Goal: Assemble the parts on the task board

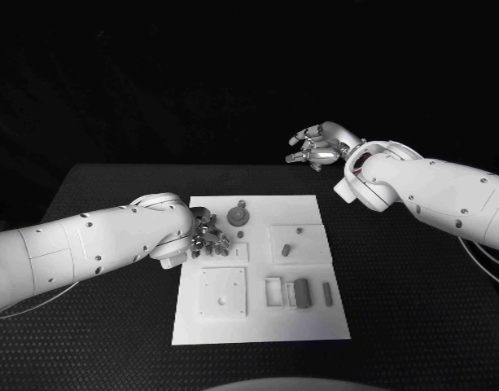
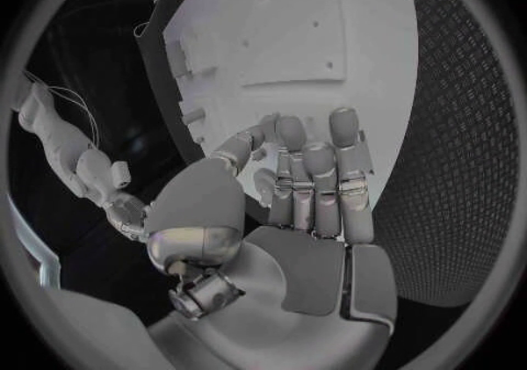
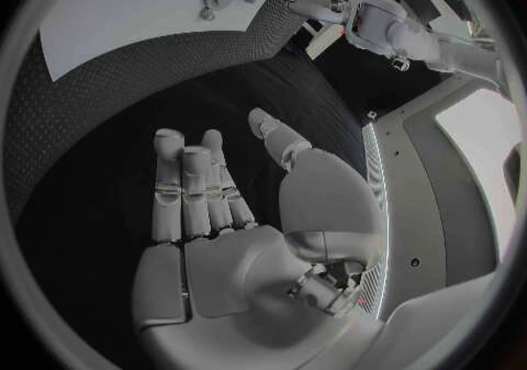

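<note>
Left hand [image 1: 206, 236], fingers closed and likely holding something, poised over task board [image 1: 261, 330] near parts [image 1: 301, 292]; right hand [image 1: 317, 147] released, parked beyond surface's far edge.

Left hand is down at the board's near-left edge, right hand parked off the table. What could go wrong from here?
1. The left hand hovers over the task board near the round part; a sweep might knock that part or shift the board.
2. Its fingers likely hold something, so an opening move may let it fall.
3. The right hand hangs open beyond the table's far edge, too far to steady the board.
</note>
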Robot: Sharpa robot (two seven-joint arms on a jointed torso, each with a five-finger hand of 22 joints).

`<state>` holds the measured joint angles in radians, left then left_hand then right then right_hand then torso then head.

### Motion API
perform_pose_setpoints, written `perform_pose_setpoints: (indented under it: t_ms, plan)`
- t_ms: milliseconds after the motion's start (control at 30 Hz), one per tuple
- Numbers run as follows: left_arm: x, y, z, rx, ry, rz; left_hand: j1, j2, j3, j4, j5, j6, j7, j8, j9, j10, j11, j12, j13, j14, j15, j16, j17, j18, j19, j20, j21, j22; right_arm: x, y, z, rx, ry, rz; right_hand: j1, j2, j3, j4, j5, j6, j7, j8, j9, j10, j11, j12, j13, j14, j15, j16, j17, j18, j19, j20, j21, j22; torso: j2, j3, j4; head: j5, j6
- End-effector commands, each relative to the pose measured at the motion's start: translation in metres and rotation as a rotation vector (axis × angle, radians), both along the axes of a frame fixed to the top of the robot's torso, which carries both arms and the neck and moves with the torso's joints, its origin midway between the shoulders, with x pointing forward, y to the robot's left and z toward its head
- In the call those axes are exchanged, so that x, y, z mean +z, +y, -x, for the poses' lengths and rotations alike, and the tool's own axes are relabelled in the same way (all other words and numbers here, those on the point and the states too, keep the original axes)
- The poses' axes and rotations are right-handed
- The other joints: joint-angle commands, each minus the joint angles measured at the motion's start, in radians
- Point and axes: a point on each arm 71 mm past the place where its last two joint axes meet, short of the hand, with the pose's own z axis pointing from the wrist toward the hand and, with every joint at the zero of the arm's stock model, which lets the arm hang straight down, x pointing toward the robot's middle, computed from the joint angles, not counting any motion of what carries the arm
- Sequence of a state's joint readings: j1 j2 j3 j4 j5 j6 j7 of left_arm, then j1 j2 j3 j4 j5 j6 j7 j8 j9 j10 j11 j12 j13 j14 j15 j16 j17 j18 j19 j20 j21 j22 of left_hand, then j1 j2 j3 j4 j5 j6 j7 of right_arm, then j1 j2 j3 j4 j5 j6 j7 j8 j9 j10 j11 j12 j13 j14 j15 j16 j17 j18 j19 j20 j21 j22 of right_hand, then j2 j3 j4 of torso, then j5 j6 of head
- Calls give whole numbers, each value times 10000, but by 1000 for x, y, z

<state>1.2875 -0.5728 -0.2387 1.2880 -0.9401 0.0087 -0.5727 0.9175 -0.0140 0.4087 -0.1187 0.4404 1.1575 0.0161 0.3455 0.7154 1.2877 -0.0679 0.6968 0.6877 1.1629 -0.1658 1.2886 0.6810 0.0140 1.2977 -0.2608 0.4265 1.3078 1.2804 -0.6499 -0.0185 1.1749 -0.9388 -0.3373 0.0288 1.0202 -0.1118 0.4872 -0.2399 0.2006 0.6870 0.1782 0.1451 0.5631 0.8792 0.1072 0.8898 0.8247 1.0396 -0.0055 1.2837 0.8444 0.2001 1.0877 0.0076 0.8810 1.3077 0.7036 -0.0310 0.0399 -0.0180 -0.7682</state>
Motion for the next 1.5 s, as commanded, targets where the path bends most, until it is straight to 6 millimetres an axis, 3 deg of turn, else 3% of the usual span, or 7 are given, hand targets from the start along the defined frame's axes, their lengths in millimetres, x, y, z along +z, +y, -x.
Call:
perform_pose_setpoints:
  t_ms: [33, 1500]
  plan:
    - [0, -2, 1, -183, 93, -40, 72, 70, 1753, -1664, 21, 158, 157, 21, 13, 26, -41, 13, -9, -21, -75, 63, -19, -134, 21, -42, 52, 232, 0, 2, 0, 147, 84, 16, -41, 50, 20, 62, 28, 8, 415, 29, -15, -63, -11, 52, -17, -73, 18, 18, -17, 617, -98, -4, -66, 160, -3, 3, 1, -4, -11]
    - [-1, -4, -2, -427, -244, -212, 70, 65, 1781, -1672, 18, 159, 150, 41, 46, 35, -49, 38, -8, 5, -87, 80, -49, -132, 42, -53, 81, 233, -2, 5, 1, 246, 271, 65, -113, 81, -6, 124, 27, -5, 420, 48, -35, -91, -6, 108, -75, -100, 23, 40, -44, 617, -113, 6, -77, 163, -4, 9, 2, -56, -36]
